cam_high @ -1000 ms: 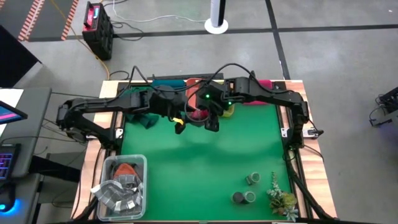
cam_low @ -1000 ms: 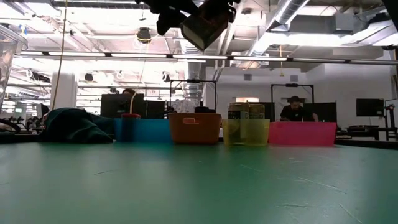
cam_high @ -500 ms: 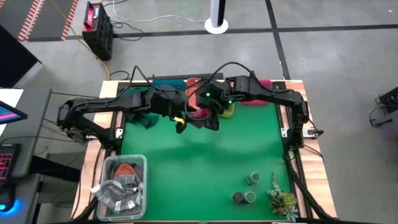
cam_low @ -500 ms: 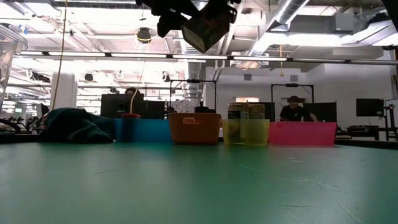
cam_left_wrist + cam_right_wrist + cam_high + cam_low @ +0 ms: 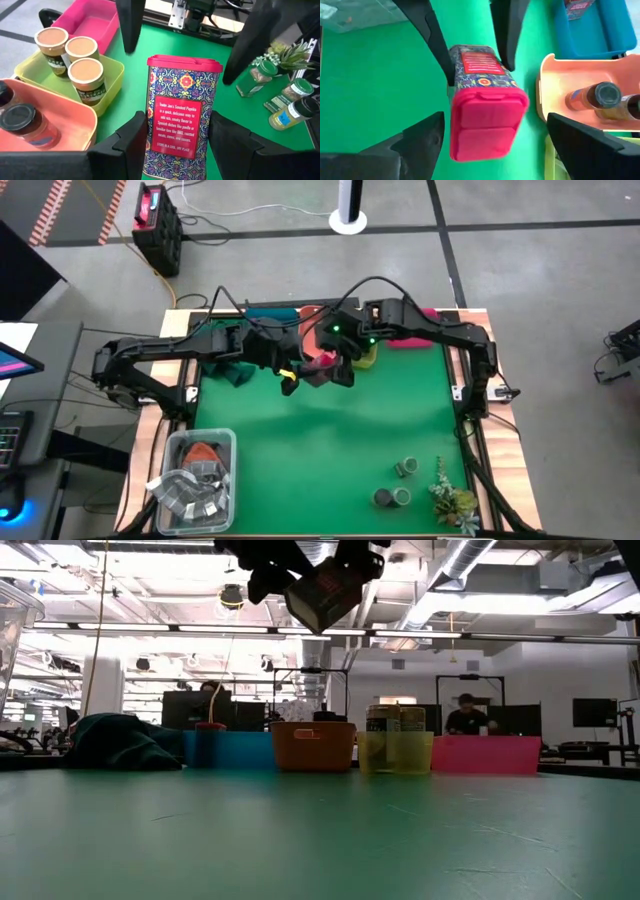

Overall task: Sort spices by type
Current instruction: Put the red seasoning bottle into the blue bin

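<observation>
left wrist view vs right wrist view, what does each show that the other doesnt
Only the left wrist view shows three tan-topped cylinders in the yellow tray, the empty pink tray, the green-topped jars and the plant sprig.

Only the right wrist view shows the blue tray and the tin's hinged pink lid end-on.

Both show the paprika tin held between the left hand's fingers, with the right hand open around it, and dark-lidded jars in the orange tray.

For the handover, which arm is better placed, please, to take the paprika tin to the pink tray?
Probably the right gripper: its open fingers flank the tin that the left gripper holds, and the pink tray lies on its side.
</observation>
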